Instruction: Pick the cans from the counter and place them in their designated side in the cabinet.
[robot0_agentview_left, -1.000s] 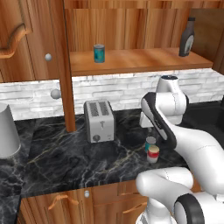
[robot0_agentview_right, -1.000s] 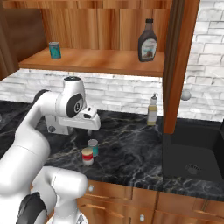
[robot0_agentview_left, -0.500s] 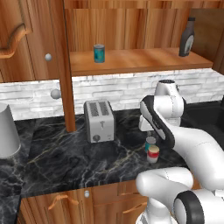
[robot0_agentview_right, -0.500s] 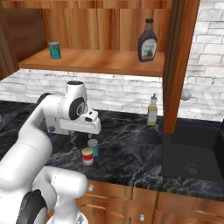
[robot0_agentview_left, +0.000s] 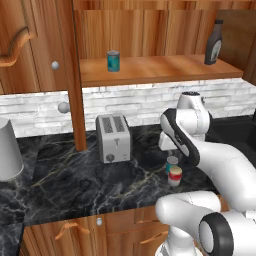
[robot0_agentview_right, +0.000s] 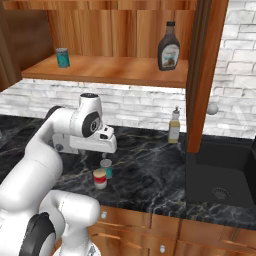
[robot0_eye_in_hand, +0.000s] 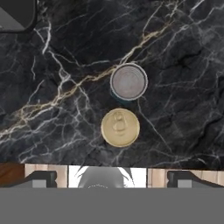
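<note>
- The step in hand was the approach: the tool (robot0_eye_in_hand: 112, 177) hung above two cans standing upright on the black tabletop (robot0_agentview_left: 75, 175), its jaws wide and gripping nothing.
- The red-labelled can (robot0_agentview_left: 175, 175) stood just beside the teal can (robot0_agentview_left: 171, 163), near the front edge; from above they looked close to touching.
- The next move likely called for centring over one can and descending without knocking its neighbour.
- The cabinet (robot0_agentview_left: 150, 30) shelf carried another teal can (robot0_agentview_left: 113, 61) at left and a dark bottle (robot0_agentview_left: 214, 43) at right.
</note>
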